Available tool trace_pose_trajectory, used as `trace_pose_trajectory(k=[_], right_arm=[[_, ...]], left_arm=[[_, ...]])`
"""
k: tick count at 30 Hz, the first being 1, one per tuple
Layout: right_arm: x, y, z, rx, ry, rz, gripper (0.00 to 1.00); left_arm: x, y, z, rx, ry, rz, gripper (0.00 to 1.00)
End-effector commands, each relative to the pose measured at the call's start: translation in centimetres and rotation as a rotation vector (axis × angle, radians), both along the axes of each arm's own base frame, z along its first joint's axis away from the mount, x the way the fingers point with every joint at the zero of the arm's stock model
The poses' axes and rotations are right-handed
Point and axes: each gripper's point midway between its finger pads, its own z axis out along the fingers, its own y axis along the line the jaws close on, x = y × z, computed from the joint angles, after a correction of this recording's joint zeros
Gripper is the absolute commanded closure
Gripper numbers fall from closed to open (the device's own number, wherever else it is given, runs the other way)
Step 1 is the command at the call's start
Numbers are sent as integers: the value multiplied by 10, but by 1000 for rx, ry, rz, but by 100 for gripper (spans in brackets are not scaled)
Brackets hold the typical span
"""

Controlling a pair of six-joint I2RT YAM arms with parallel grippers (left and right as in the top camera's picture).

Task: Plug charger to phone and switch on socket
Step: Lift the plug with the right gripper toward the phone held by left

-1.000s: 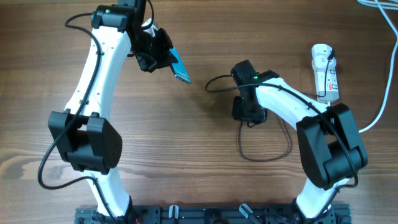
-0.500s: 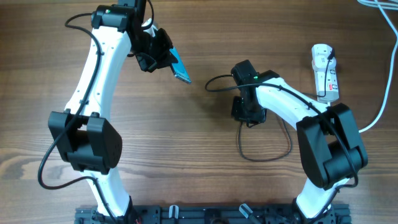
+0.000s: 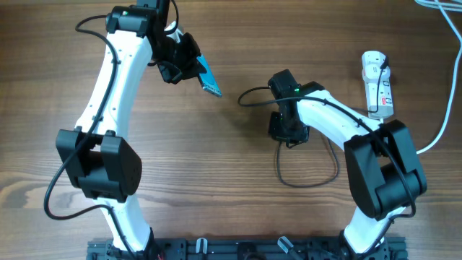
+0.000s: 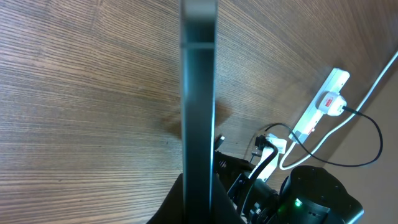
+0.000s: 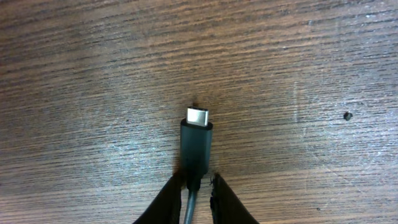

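- While the left arm reached over the far side of the bench (image 3: 231, 224), the left fingers (image 4: 171, 208) were closed on the phone (image 4: 199, 106) and held it clear of the wood.
- Left wrist view showed the phone edge-on, a dark finger against each face at its lower end.
- Overhead, the phone's turquoise face showed. It was tilted and stuck out of the fingers toward the middle of the bench.
- Right fingers (image 5: 166, 202) were almost closed on the charger (image 5: 196, 146), closing around but not yet gripping the cable just behind the black plug tip.
- The silver tip pointed away from the wrist camera, low over the wood. Could not tell whether it touched the bench.
- Overhead, the charger's thin cable lay in a loose loop on the bench beside the right arm, which hid its further run.
- Socket (image 3: 377, 85) lay flat at the far right of the bench, well apart from both sets of fingers, and a thin black cable met it near its far end.
- White lead (image 3: 440, 137) curved away along the right edge.
- Phone and plug tip were apart, with bare wood between them.
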Motion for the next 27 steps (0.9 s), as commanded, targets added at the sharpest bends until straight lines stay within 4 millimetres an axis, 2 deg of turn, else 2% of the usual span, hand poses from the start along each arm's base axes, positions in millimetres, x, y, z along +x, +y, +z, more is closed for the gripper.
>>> trace_pose_trajectory(k=[1,6,7,12,14,17,21,25,27], right_arm=[[-7,1,-14,1,45,-3,87],[-7,1,-14,2,43,1,91],[-7,1,-14,2,42,2,95],[0,8,-9,33,21,27,96],[5,15,2,71,2,55,96],[10,25,28,142,-43,105,96],[5,41,81,273,-134,199,96],[-9,37,136,320,-234,215,96],[-19,38,163,367,-290,251,96]], left_arm=[[-2,0,14,-8,-45,-18,96],[-2,0,14,-8,-45,-18,96],[-2,0,14,-8,-45,-18,96],[-2,-2,15,-21,-48,-25,96],[0,-16,25,-101,-114,-127,96],[1,-42,50,-279,-232,-271,96],[3,-68,92,-520,-398,-410,96],[3,-82,130,-703,-532,-510,96],[5,-85,140,-743,-564,-528,96]])
